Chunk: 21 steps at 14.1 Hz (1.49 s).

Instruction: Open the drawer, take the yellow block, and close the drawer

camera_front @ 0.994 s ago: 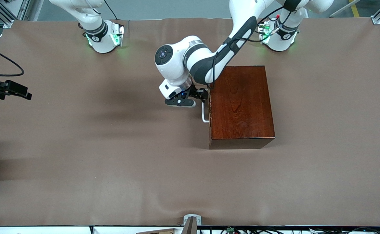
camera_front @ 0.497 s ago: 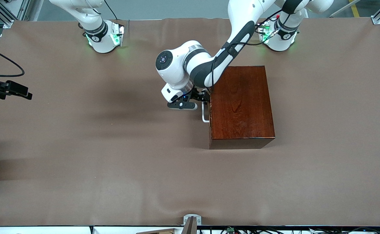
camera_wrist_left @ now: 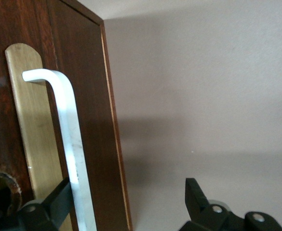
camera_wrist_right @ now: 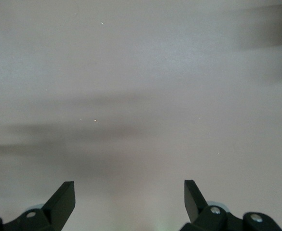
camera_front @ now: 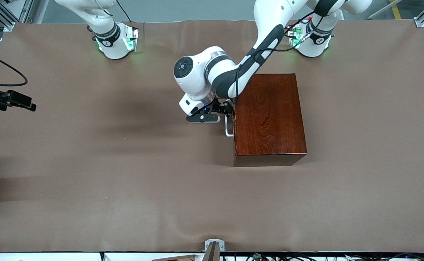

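Observation:
The dark mahogany box point(camera_front: 270, 116) stands on the table with its drawer point(camera_wrist_left: 85, 72) shut, its front facing the right arm's end. The white bar handle point(camera_front: 227, 127) point(camera_wrist_left: 69, 134) sits over a brass plate point(camera_wrist_left: 30, 120). My left gripper point(camera_front: 227, 108) point(camera_wrist_left: 128, 185) is at the handle, open: one finger point(camera_wrist_left: 59, 197) lies between bar and drawer front, the other point(camera_wrist_left: 194, 195) stands well clear over the table. The yellow block is hidden. My right gripper point(camera_wrist_right: 129, 185) hangs open over bare table, holding nothing, and waits.
Brown cloth covers the table point(camera_front: 124, 163). A black device with a cable point(camera_front: 10, 99) juts in at the edge at the right arm's end. A small bracket point(camera_front: 214, 246) sits at the table edge nearest the front camera.
My left gripper has edged closer to the box and the handle. The drawer has stayed shut, and the right arm has not moved.

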Available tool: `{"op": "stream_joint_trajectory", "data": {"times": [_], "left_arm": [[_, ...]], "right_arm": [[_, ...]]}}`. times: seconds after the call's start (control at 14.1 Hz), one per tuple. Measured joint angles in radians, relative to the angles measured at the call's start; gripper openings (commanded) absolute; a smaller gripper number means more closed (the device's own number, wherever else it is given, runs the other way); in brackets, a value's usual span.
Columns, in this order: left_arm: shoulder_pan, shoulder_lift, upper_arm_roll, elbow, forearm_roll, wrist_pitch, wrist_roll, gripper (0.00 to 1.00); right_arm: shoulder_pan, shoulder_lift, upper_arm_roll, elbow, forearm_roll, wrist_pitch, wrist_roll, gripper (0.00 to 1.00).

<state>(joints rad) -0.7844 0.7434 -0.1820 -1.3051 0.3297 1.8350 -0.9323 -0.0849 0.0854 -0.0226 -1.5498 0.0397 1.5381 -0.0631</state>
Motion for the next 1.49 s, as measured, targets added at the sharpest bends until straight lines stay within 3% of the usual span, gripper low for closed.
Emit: {"op": "stream_joint_trajectory", "data": {"times": [1.49], "left_arm": [[-0.001,0.0,0.004,-0.02,-0.062,0.188,-0.018,1.0]], "right_arm": [[0.0,0.0,0.002,0.0,0.0,0.004,0.0,1.0]]}}
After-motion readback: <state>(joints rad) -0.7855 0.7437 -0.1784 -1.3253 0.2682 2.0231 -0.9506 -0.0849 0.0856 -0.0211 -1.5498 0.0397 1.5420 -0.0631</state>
